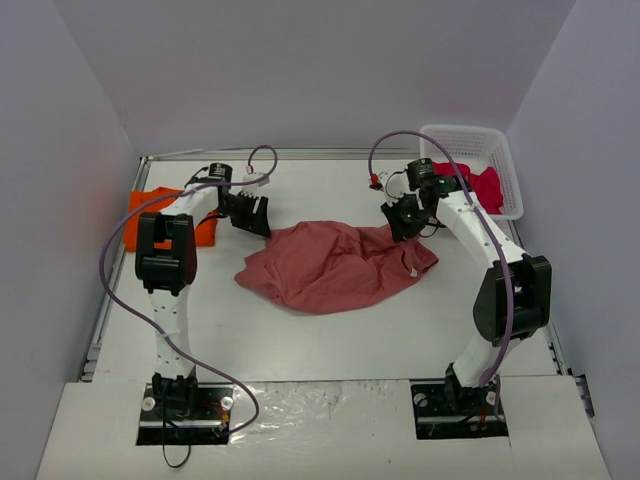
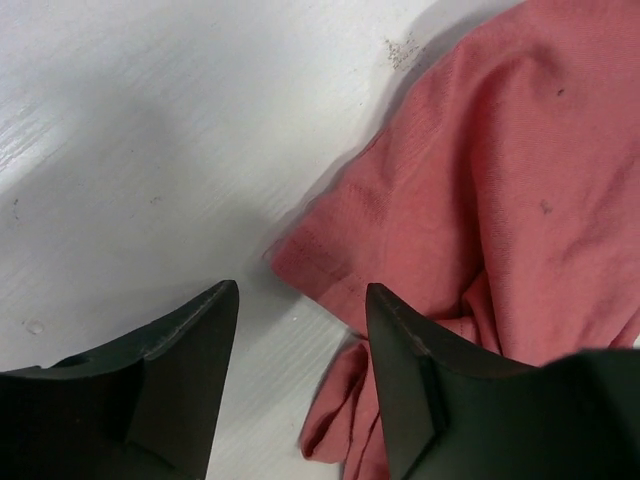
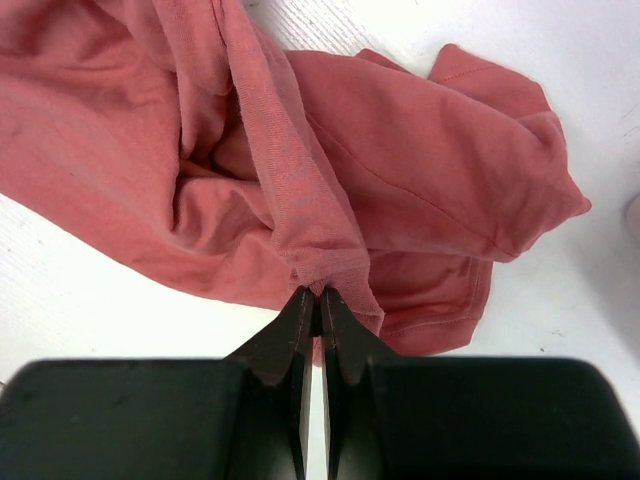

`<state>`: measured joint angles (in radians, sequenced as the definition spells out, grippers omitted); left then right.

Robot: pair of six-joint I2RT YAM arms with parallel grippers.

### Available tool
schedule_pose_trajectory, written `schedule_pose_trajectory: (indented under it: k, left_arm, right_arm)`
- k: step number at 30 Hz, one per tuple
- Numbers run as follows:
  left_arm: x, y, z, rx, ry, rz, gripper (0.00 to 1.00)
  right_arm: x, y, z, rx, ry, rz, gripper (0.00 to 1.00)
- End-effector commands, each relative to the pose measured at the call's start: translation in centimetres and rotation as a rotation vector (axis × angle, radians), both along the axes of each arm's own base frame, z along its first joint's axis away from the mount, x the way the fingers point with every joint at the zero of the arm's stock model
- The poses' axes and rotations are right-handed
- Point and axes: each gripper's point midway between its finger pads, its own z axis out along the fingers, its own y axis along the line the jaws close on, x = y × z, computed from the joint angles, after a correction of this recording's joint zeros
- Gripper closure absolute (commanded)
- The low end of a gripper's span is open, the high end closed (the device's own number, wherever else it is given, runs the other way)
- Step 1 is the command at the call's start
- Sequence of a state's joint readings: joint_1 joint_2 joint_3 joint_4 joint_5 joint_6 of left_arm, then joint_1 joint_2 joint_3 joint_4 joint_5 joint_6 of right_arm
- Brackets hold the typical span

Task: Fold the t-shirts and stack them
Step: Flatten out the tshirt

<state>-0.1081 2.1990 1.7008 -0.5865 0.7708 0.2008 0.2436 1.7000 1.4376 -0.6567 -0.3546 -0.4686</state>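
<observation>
- Three tees, one of each colour: the red tee [image 1: 335, 265] lies crumpled on the table [image 1: 350, 340] between the left gripper [image 2: 300, 290] and the right gripper [image 3: 320, 300].
- Right gripper: pinched tight on a fold of the red tee.
- Left gripper: partly open and empty, with the red hem just ahead.
- Orange tee [image 1: 145, 215]: left of the left gripper.
- Crimson tee [image 1: 485, 185]: in one basket [image 1: 470, 135], right of the right gripper.

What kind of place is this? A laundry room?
Probably not: it looks like a robot test booth. Two robot arms are bolted to a white table, plain walls close it in, and a brick-red t-shirt lies on it.
</observation>
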Motion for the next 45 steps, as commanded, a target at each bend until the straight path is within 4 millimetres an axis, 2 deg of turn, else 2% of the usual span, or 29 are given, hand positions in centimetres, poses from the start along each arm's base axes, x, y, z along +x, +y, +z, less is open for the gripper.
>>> schedule_pose_trajectory:
  k: [1, 3, 6, 11, 16, 21, 24, 32, 38, 41, 45]
  left_arm:
    - [0.1, -0.4, 0.7, -0.040, 0.004, -0.019, 0.48]
    - [-0.1, -0.6, 0.4, -0.043, 0.016, -0.029, 0.52]
    - [-0.6, -0.9, -0.3, -0.023, 0.035, -0.041, 0.62]
    - [-0.9, -1.0, -0.7, 0.001, 0.047, -0.043, 0.67]
    - [-1.1, -1.3, -0.7, -0.014, 0.067, -0.045, 0.64]
    - [-1.0, -1.8, -0.6, -0.018, 0.068, -0.053, 0.64]
    - [-1.1, -1.9, -1.1, 0.001, 0.077, -0.054, 0.72]
    - [-1.3, -2.4, -1.4, 0.017, 0.094, -0.053, 0.75]
    - [-1.7, -2.7, -2.0, 0.054, 0.109, -0.055, 0.97]
    - [-1.6, -2.9, -1.9, 0.060, 0.097, -0.051, 0.98]
    - [-1.6, -2.9, -0.8, 0.059, 0.068, -0.041, 0.98]
  right_arm:
    - [-0.4, -0.3, -0.2, -0.012, 0.020, -0.010, 1.00]
    - [-0.4, -0.3, -0.3, -0.011, 0.022, -0.009, 1.00]
    - [-0.3, -0.3, -0.5, -0.014, 0.028, -0.010, 1.00]
    - [-0.5, -0.2, -0.5, -0.010, 0.032, -0.008, 1.00]
    - [-0.5, -0.2, -0.6, -0.011, 0.031, -0.007, 1.00]
    - [-0.6, -0.2, -0.7, -0.010, 0.033, -0.005, 1.00]
    - [-0.6, -0.3, -0.8, -0.012, 0.033, -0.004, 1.00]
    - [-0.5, -0.2, -1.0, -0.013, 0.037, -0.002, 1.00]
    - [-0.5, -0.4, -1.2, -0.016, 0.036, -0.003, 1.00]
    - [-0.5, -0.3, -1.2, -0.016, 0.035, -0.003, 1.00]
    - [-0.4, -0.4, -1.0, -0.020, 0.029, -0.006, 1.00]
